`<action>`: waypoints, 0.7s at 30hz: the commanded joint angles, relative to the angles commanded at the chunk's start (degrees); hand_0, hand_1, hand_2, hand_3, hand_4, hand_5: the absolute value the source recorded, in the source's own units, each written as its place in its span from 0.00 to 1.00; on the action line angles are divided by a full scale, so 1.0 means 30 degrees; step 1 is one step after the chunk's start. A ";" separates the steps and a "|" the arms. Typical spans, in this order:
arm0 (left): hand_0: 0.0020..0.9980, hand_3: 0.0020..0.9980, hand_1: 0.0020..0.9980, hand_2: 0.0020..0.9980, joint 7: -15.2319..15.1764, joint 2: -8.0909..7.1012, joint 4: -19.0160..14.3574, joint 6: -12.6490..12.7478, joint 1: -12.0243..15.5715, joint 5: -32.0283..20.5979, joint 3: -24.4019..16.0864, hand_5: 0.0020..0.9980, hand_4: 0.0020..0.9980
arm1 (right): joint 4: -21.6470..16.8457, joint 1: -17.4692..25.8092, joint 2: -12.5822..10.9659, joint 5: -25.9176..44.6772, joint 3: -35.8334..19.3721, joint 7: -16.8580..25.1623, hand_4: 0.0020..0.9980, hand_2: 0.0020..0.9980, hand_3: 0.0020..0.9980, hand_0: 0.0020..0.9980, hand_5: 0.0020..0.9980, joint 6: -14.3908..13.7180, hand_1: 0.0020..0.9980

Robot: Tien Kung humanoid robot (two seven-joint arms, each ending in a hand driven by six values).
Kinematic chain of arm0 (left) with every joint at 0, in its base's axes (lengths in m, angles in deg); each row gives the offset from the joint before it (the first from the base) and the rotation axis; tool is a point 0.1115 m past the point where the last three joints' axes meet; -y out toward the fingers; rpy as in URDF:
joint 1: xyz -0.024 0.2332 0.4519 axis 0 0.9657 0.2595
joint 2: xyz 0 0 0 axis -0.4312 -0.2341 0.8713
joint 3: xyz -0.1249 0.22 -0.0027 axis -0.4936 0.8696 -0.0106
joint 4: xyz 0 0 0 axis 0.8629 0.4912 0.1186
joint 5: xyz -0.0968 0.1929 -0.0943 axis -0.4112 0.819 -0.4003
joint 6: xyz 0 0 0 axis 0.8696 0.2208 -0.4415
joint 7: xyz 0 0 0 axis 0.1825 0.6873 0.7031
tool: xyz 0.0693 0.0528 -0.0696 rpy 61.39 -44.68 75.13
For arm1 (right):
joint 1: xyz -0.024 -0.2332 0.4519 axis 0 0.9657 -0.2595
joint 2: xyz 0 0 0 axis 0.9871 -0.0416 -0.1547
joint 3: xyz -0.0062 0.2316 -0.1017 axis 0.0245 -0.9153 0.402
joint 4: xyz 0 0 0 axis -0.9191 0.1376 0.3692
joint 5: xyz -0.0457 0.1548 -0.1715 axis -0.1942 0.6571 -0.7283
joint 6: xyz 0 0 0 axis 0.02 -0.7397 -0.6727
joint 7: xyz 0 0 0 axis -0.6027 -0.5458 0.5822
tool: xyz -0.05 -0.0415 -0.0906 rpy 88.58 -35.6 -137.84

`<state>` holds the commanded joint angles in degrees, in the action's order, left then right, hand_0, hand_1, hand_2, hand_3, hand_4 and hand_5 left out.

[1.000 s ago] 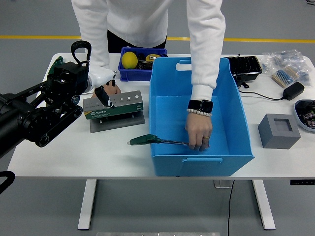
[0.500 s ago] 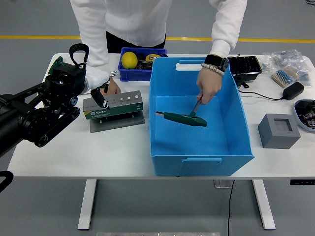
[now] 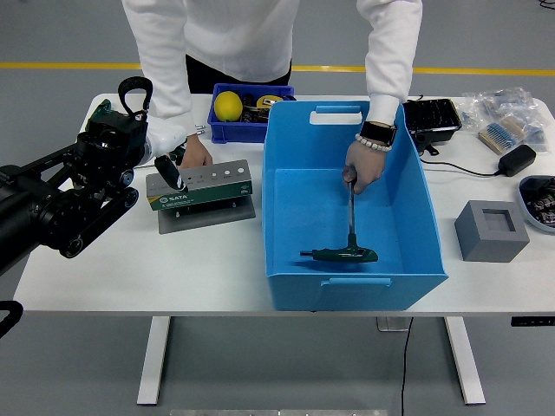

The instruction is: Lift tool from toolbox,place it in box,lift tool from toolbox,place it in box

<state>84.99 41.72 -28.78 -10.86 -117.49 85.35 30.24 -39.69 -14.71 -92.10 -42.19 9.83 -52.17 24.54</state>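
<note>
The grey-green toolbox stand (image 3: pixel 201 187) sits on the table left of the big blue box (image 3: pixel 351 204). My left hand (image 3: pixel 165 165) hovers at the stand's left end, touching or just above its top. A person's hand (image 3: pixel 194 154) rests behind the stand. The person's other hand (image 3: pixel 361 172) reaches into the blue box and holds the shaft of a green T-handle tool (image 3: pixel 347 255). The tool's handle lies low near the box's front wall.
A small blue bin (image 3: pixel 247 121) with a yellow ball stands behind the stand. A black tray (image 3: pixel 431 117), a bag of parts (image 3: pixel 507 113), a black adapter (image 3: pixel 518 159) and a grey block (image 3: pixel 491 230) stand to the right of the box.
The person's hand has swung the green tool inside the blue box, from mid-air to handle-down near the front wall. My left hand has shifted slightly left at the stand.
</note>
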 joint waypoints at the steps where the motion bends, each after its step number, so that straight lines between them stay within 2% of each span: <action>1: 0.76 0.47 0.71 0.70 0.0027 0.0003 0.0031 -0.0036 -0.0004 -0.0001 0.0017 0.44 1.00 | -0.0001 -0.0003 -0.0003 -0.0011 0.0000 -0.0002 0.81 0.72 0.58 0.68 0.74 0.0002 0.64; 2: 0.75 0.44 0.64 0.61 0.0049 0.0000 0.0055 -0.0073 -0.0003 -0.0011 0.0025 0.44 0.99 | -0.0001 -0.0005 -0.0005 -0.0025 -0.0003 -0.0005 0.81 0.72 0.58 0.68 0.74 0.0004 0.64; 7: 0.75 0.44 0.64 0.61 0.0164 -0.0028 0.0153 -0.0196 0.0020 -0.0104 0.0020 0.44 0.99 | -0.0003 -0.0002 -0.0019 0.0037 0.0037 0.0027 0.81 0.72 0.58 0.68 0.74 0.0022 0.64; 8: 0.75 0.40 0.60 0.54 0.0186 -0.0025 0.0160 -0.0214 0.0024 -0.0109 0.0021 0.45 0.99 | -0.0003 -0.0003 -0.0019 0.0039 0.0038 0.0027 0.81 0.72 0.58 0.68 0.74 0.0023 0.64; 13: 0.75 0.40 0.60 0.54 0.0262 0.0000 0.0205 -0.0286 0.0000 -0.0089 0.0104 0.45 0.99 | -0.0004 -0.0009 -0.0020 0.0061 0.0050 0.0038 0.81 0.72 0.58 0.68 0.74 0.0025 0.64; 14: 0.74 0.37 0.51 0.44 0.0272 -0.0003 0.0211 -0.0299 -0.0005 -0.0086 0.0113 0.46 0.98 | -0.0006 -0.0010 -0.0022 0.0056 0.0045 0.0034 0.81 0.72 0.58 0.68 0.74 0.0026 0.64; 19: 0.74 0.37 0.51 0.44 0.0365 -0.0042 0.0170 -0.0330 0.0009 -0.0081 0.0046 0.46 0.98 | -0.0021 -0.0015 -0.0041 -0.0068 -0.0003 -0.0009 0.81 0.72 0.58 0.68 0.74 0.0016 0.64; 20: 0.70 0.36 0.44 0.36 0.0379 -0.0050 0.0170 -0.0334 0.0011 -0.0097 0.0043 0.46 0.98 | -0.0022 -0.0012 -0.0042 -0.0064 0.0001 -0.0008 0.81 0.72 0.58 0.68 0.74 0.0017 0.64; 21: 0.70 0.36 0.44 0.36 0.0380 -0.0062 0.0174 -0.0315 0.0007 -0.0115 0.0048 0.46 0.98 | -0.0022 -0.0015 -0.0046 -0.0037 0.0013 0.0000 0.81 0.72 0.58 0.68 0.74 0.0020 0.64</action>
<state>86.13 41.53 -28.26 -11.81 -117.47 85.01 30.39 -39.76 -14.75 -92.24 -42.30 9.87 -52.17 24.60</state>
